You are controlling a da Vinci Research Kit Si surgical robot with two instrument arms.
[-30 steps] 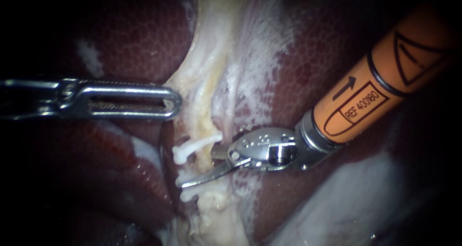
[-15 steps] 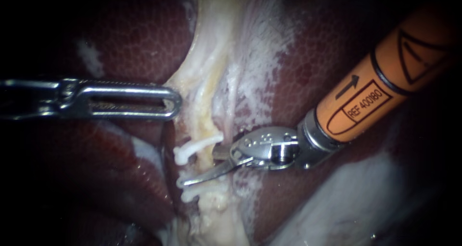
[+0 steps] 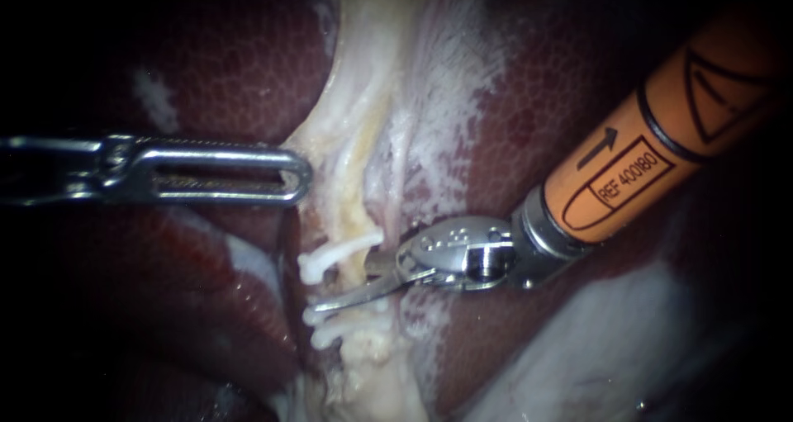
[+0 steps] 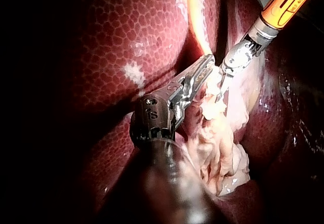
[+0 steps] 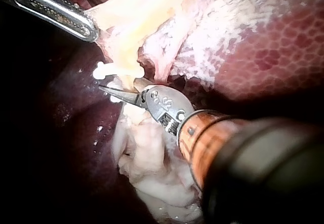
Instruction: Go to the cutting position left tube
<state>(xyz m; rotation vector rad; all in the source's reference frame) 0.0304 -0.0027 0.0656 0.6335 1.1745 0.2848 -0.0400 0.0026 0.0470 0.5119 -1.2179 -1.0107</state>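
While L instrument [image 3: 299,174] grips tissue [image 3: 347,133], R instrument [image 3: 343,285] straddles tube [image 3: 355,220].

Light: strongest on the pale tissue band [image 3: 363,133], near black well away from it on all sides.
Glare: white highlights on the right instrument [image 3: 351,283] beside the band; wet glints on the liver [image 3: 248,286] nearby.
Shadow: the left instrument [image 3: 301,174] is dimmer farther from the band.

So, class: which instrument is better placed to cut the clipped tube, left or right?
The right instrument: its open jaws sit between two white clips on the tube. The left instrument is gripping pale tissue.
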